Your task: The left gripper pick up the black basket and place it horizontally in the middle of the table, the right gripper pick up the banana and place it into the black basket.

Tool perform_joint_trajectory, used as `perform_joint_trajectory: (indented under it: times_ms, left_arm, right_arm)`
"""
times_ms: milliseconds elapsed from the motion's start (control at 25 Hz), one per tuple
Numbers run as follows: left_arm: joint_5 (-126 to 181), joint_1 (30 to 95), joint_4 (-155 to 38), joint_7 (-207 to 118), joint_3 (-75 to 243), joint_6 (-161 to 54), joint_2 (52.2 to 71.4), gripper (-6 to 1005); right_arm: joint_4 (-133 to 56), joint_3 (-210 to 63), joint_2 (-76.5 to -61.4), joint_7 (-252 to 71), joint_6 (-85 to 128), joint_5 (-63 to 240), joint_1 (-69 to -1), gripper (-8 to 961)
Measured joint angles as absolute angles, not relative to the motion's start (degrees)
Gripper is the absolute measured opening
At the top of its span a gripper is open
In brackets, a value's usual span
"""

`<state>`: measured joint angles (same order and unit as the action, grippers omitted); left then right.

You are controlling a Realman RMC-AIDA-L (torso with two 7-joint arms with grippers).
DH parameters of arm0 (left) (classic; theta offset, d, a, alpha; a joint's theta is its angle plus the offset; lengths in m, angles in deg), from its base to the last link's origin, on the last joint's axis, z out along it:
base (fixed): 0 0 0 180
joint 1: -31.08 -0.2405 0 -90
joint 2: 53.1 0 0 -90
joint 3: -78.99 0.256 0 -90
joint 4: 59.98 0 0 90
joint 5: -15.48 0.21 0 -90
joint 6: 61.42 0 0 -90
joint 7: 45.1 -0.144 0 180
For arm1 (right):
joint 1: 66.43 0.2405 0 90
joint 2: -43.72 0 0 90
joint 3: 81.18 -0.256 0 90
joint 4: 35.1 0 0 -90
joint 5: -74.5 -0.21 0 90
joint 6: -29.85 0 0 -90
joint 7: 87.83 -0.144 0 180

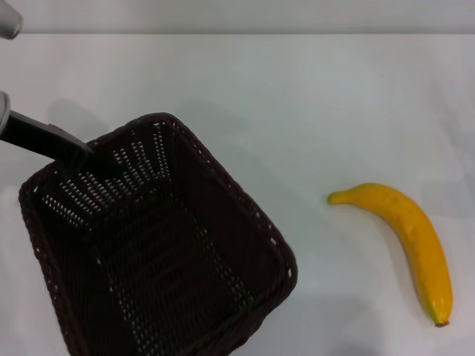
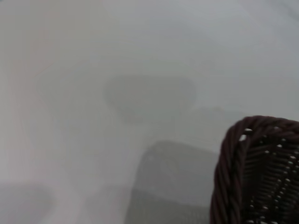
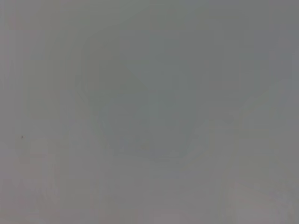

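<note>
**Left gripper at the basket's far-left rim**

You see the left gripper [image 1: 87,156] reaching in from the left to the far-left rim of the black basket [image 1: 159,245], which sits skewed at the table's [image 1: 312,96] near left. You cannot tell whether its jaws are clamped on the rim. The banana [image 1: 412,237] lies well apart to the right.
</note>
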<state>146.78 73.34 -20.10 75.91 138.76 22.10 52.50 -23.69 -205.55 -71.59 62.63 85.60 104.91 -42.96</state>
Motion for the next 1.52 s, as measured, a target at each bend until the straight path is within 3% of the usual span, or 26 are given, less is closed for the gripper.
perform_joint_trajectory:
  times_ms: [480,840,1200,1520]
  left_arm:
    - [146.16,73.05,-15.32,78.39,138.32,22.88,52.92,246]
    - [144.0,71.84,-9.87,82.25,132.74,24.02,53.98,205]
    - [143.21,71.88,-5.8,95.21,131.61,24.71,53.38,180]
    - [143.0,71.14,-4.78,104.65,124.71,24.73,53.94,175]
  right_arm:
    - [-23.51,-205.55,-71.51,62.63,85.67,104.91,-43.13,869]
    - [-23.32,-205.55,-71.45,62.68,85.87,105.06,-43.09,869]
    - [-20.58,-205.77,-71.02,63.0,85.6,105.27,-43.18,869]
    - [-20.22,-205.8,-69.15,62.74,85.39,105.36,-43.01,870]
